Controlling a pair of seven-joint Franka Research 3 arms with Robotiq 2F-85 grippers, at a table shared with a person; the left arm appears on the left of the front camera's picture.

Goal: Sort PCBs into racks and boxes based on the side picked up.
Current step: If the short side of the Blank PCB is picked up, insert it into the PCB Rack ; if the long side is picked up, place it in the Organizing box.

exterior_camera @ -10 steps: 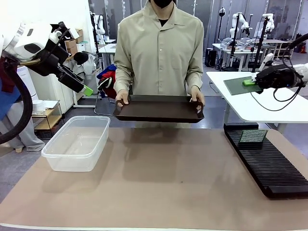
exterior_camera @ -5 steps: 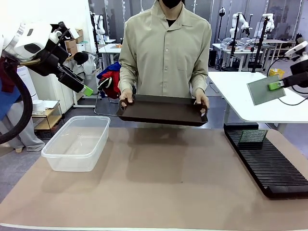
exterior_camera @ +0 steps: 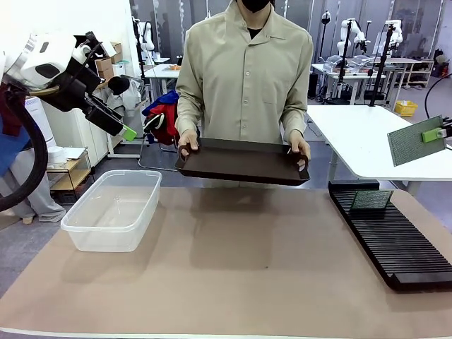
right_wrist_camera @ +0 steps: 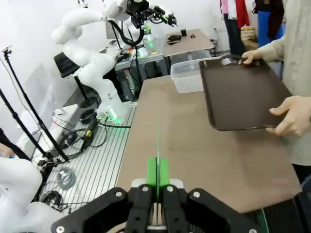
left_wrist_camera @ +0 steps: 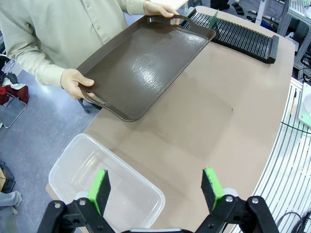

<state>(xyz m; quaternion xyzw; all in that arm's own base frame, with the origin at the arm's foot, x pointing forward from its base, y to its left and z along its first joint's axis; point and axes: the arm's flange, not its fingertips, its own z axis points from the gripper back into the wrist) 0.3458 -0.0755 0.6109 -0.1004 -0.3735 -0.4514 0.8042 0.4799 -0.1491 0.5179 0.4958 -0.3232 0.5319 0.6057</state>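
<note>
Two boards are in play, and one of them is mine: my right gripper (right_wrist_camera: 157, 171) is clamped shut on the edge of a green PCB (exterior_camera: 415, 140), held up in the air past the table's right edge, above and a little outboard of the far end of the black rack (exterior_camera: 395, 240). In the front view the board shows its broad face, tilted, with my green pad on its upper right part; seen from the right wrist it is a thin edge-on line running straight out from between my fingers.

The second PCB (exterior_camera: 371, 200) already stands in a slot near the rack's far end, close to the table's far right corner.

My left gripper (left_wrist_camera: 157, 187) hangs high over the table's left edge with its jaws spread wide and nothing between them, right above the clear plastic box (exterior_camera: 115, 207), which looks empty. The person at the far side holds a dark brown tray (exterior_camera: 244, 161) by both handles above the far edge; I see nothing on it.

What the coming move turns on, I judge: the rack lies below my right hand and slightly inboard, its long axis running from near to far and its slots crossing that. The board's plane must line up with a slot before I lower it. The right arm is clearly the nearer one to the rack.
</note>
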